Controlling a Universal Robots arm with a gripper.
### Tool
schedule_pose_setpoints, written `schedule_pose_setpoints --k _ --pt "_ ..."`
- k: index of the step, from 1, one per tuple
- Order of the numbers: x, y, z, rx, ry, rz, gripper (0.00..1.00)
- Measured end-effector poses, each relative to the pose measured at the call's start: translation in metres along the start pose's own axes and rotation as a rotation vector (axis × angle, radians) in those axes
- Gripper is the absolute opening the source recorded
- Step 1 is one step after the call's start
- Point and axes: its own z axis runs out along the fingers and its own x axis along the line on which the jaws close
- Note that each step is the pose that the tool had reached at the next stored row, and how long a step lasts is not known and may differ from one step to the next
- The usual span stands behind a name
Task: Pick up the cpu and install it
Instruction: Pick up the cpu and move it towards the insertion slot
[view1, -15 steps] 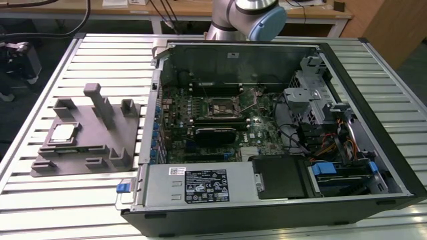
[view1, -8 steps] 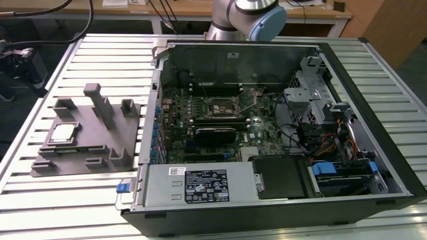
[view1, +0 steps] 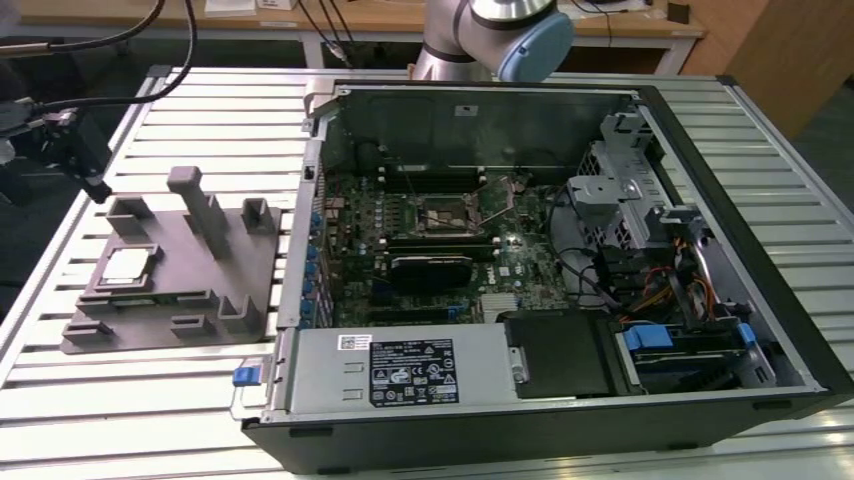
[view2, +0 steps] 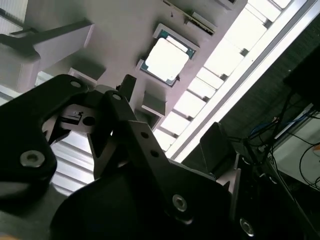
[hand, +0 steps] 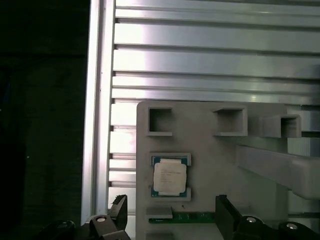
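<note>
Pick-up stage: gripper (hand: 170, 220) wide open, empty, hovering near the cpu (hand: 170, 177), which sits in grey fixture (hand: 215, 165), exterior view's left of PC case (view1: 467, 130). Grasp wants jaws squared to chip edges.

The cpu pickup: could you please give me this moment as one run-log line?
gripper: open, empty, nearest cpu | cpu: in grey fixture recess, not gripped | install: not done

Cpu (hand: 170, 177) pale silver, green edging; fixture (hand: 210, 155) plain grey; table (hand: 200, 50) silver, ribbed stripes; hand (hand: 170, 200) black.
</note>
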Motion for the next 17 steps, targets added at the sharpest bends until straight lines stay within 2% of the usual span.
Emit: schedule_pose_setpoints --k 13,17 --pt "0.0003 -0.0016 0.0237 0.0033 -0.0007 0.009 0.79" --pt "0.0004 -0.0017 0.0267 0.0033 -0.0009 0.010 0.79"
